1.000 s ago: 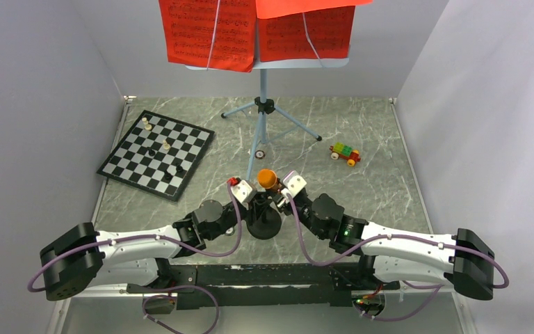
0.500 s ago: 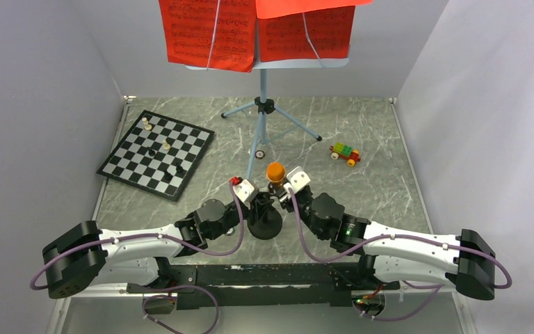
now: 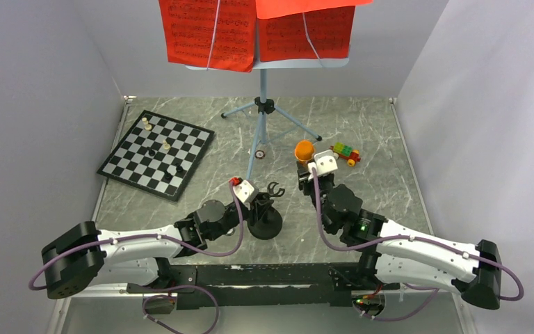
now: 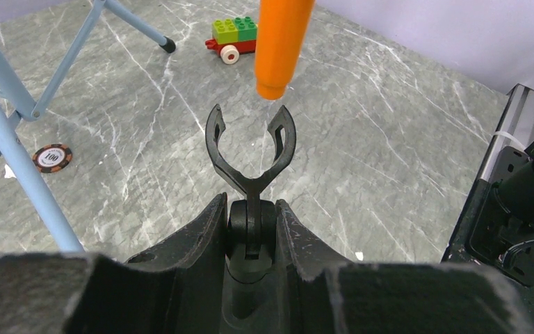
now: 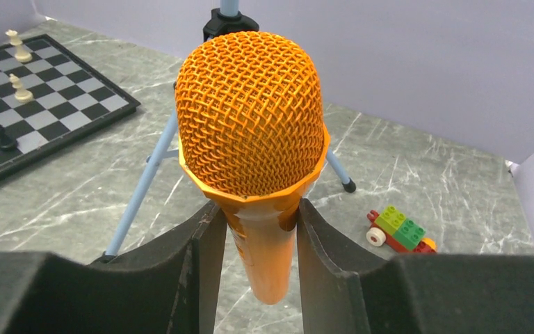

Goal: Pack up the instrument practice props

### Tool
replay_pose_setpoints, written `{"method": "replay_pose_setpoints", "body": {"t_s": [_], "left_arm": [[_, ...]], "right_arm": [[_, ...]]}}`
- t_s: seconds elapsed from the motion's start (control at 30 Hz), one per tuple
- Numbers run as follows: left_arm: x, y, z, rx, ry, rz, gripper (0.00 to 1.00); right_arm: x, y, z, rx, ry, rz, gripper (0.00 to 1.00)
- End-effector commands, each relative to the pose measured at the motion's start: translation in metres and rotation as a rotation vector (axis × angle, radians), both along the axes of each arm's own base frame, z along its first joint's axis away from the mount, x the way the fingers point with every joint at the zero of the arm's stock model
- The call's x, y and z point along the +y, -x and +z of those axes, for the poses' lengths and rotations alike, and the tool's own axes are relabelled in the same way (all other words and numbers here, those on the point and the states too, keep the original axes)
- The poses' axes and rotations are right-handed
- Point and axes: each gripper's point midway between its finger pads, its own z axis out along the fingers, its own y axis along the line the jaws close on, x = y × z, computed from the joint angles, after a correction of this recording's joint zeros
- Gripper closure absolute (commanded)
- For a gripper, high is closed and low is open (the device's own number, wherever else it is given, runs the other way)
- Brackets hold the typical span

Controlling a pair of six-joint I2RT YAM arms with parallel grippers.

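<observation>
Progress check: the right claw is clenched on the orange microphone just under its mesh head, holding it upright in the air, beyond the mic stand and off to its right; it's clear of the forked clip, which sits empty. The left claw is pinched on the stem right under that clip, keeping the mic stand upright on the table; so I'd call the mic-out-of-the-clip step done. Nothing else looks packed; the blue music stand is up on its tripod behind the mic stand, red sheets on its desk. Left to do, I reckon: stow the mic, mic stand, sheets and music stand; can't see any box or bag for them. The chessboard, back-left of the mic stand, and the toy car, back-right, aren't part of it.
</observation>
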Motion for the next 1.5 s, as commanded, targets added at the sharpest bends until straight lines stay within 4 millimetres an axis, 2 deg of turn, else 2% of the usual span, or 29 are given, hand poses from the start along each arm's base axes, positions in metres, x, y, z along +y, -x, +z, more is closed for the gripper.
{"method": "replay_pose_setpoints", "body": {"t_s": [0.0,0.07,0.13,0.23,0.37,0.5,0.6,0.73,0.87,0.93,1.07,1.1,1.23,1.37,1.47], "left_arm": [[0.007,0.016,-0.041,0.121,-0.118,-0.022,0.72],[0.006,0.014,-0.035,0.12,-0.114,-0.018,0.55],[0.005,0.013,-0.026,0.114,-0.098,-0.015,0.43],[0.005,0.012,-0.011,0.103,-0.063,-0.009,0.3],[0.006,0.011,0.009,0.087,-0.022,-0.001,0.18],[0.011,0.013,0.026,0.066,0.026,0.003,0.15],[0.016,0.013,0.029,0.059,0.033,0.011,0.14],[0.022,0.016,0.022,0.074,0.026,0.015,0.16],[0.037,0.02,0.014,0.106,0.053,0.044,0.16],[0.046,0.023,0.021,0.097,0.097,0.053,0.15],[0.057,0.031,0.047,0.047,0.164,0.03,0.01],[0.058,0.034,0.056,0.027,0.179,0.011,0.01],[0.051,0.062,0.101,-0.065,0.225,-0.172,0.01],[0.043,0.091,0.143,-0.107,0.305,-0.359,0.01],[0.038,0.104,0.167,-0.129,0.352,-0.451,0.01]], "right_arm": [[-0.008,0.008,0.026,0.058,-0.104,-0.004,1.0],[-0.009,0.011,0.022,0.098,-0.119,-0.003,1.0],[-0.01,0.014,0.017,0.135,-0.124,-0.001,1.0],[-0.011,0.018,0.009,0.179,-0.125,0.005,1.0],[-0.013,0.022,-0.001,0.214,-0.14,0.01,1.0],[-0.015,0.026,-0.009,0.241,-0.153,0.018,1.0],[-0.015,0.028,-0.014,0.258,-0.147,0.026,1.0],[-0.017,0.032,-0.023,0.292,-0.139,0.031,1.0],[-0.02,0.038,-0.034,0.34,-0.16,0.031,1.0],[-0.02,0.044,-0.025,0.342,-0.214,0.068,1.0],[-0.014,0.062,0.019,0.339,-0.318,0.207,1.0],[-0.011,0.066,0.029,0.341,-0.324,0.241,1.0],[0.016,0.083,0.067,0.356,-0.333,0.417,1.0],[0.053,0.102,0.098,0.365,-0.372,0.62,1.0],[0.08,0.107,0.102,0.39,-0.365,0.709,1.0]]}}
